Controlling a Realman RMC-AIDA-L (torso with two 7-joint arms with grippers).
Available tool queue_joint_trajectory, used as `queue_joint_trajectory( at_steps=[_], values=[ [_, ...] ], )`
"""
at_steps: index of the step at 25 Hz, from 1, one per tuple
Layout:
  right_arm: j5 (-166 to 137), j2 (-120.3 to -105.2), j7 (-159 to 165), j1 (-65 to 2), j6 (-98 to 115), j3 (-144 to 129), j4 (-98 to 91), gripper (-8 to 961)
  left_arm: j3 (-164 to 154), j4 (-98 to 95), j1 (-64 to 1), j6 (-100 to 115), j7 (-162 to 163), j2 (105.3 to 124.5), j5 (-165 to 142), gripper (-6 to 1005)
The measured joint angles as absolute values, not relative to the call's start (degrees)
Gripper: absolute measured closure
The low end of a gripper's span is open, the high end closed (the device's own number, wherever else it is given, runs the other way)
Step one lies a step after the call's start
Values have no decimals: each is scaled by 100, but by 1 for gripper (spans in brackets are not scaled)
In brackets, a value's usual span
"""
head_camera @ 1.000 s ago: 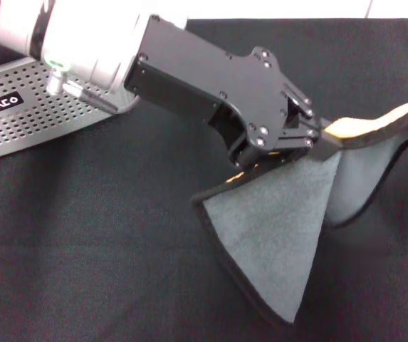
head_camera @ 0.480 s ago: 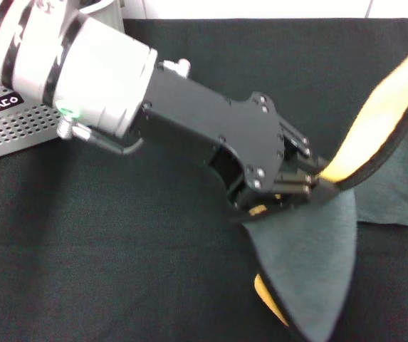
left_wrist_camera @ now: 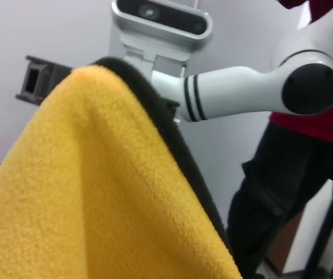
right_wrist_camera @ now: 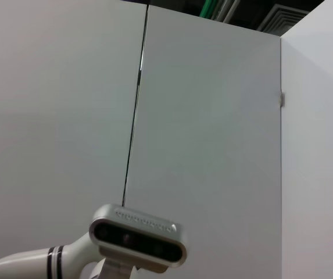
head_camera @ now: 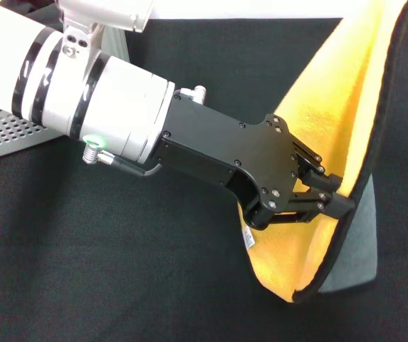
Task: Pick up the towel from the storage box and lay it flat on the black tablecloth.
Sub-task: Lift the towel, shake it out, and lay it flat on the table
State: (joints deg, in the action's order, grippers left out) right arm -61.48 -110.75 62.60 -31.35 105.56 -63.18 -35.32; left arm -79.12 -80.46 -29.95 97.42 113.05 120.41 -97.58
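The black tablecloth covers the whole table, with the storage box out at nine o'clock. Toward three o'clock the towel hangs above the cloth, yellow face showing, its black edging pinched in the left gripper.
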Motion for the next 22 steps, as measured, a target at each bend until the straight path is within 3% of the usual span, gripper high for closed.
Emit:
queue_joint_trajectory(
  at_steps=[9, 22],
  values=[
    [-6185, -11161, 6384, -3181, 10207, -6361, -3850, 939, -7920, -7737, -2910, 9403, 11043, 12041, -9527, 855],
    [-6554, -11499, 6389, -3155, 9602, -6390, -4510, 940, -7875, -7302, -2879, 9010, 11000, 12035, -9349, 836]
  ],
)
